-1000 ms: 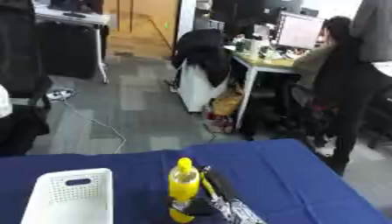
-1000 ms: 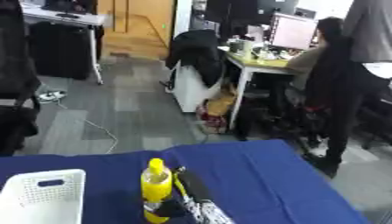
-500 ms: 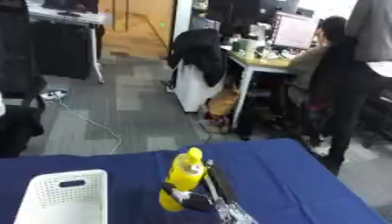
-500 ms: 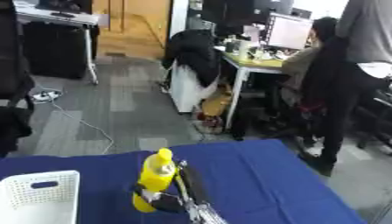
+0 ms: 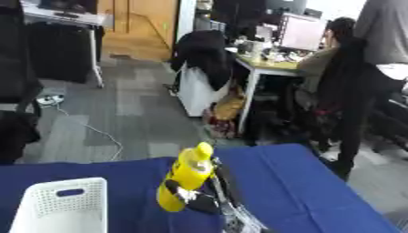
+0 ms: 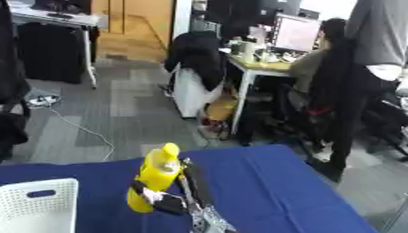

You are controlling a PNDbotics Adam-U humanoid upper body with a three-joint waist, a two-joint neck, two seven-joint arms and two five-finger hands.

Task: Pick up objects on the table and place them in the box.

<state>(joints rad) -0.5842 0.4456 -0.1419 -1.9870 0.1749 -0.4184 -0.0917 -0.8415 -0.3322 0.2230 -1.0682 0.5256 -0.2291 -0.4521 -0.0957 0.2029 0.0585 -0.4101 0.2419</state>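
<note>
- The right hand (image 5: 209, 200) rises from the table's (image 5: 295, 182) near edge, its fingers curled round the bottle (image 5: 185, 178), which tilts right above the blue cloth.
- The box (image 5: 60, 209) sits at the near-left corner, just beside the bottle.
- Judged: carry the bottle left over the rim, lower it inside, then release.
- The left hand is unseen.
</note>
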